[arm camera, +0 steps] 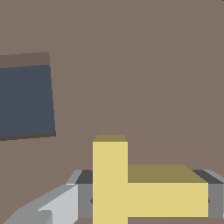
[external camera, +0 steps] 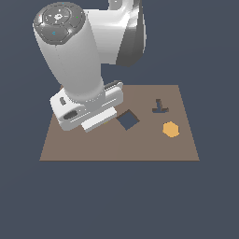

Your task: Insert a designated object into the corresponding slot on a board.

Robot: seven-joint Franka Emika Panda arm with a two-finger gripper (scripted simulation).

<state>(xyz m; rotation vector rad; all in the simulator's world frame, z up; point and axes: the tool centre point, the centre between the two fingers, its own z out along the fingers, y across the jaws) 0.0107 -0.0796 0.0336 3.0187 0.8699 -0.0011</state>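
My claw point(arm camera: 142, 201) is clamped on the yellow T block point(arm camera: 131, 188), its 2 grey fingers point(arm camera: 83, 199) pressing the outer side of the crossbar and the tip of the stem while one end of the crossbar juts forward over the brown board point(arm camera: 131, 65). It looks stiff, light and smooth-sided, so I judge this flat-faced grip sound, though it could slip. Beyond lie the square cutout point(external camera: 127, 119), then the T-shaped slot point(external camera: 159, 108) and the orange hexagon point(external camera: 171, 129).

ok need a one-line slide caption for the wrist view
Claw shut on the yellow T block above the brown board, beside the square cutout.
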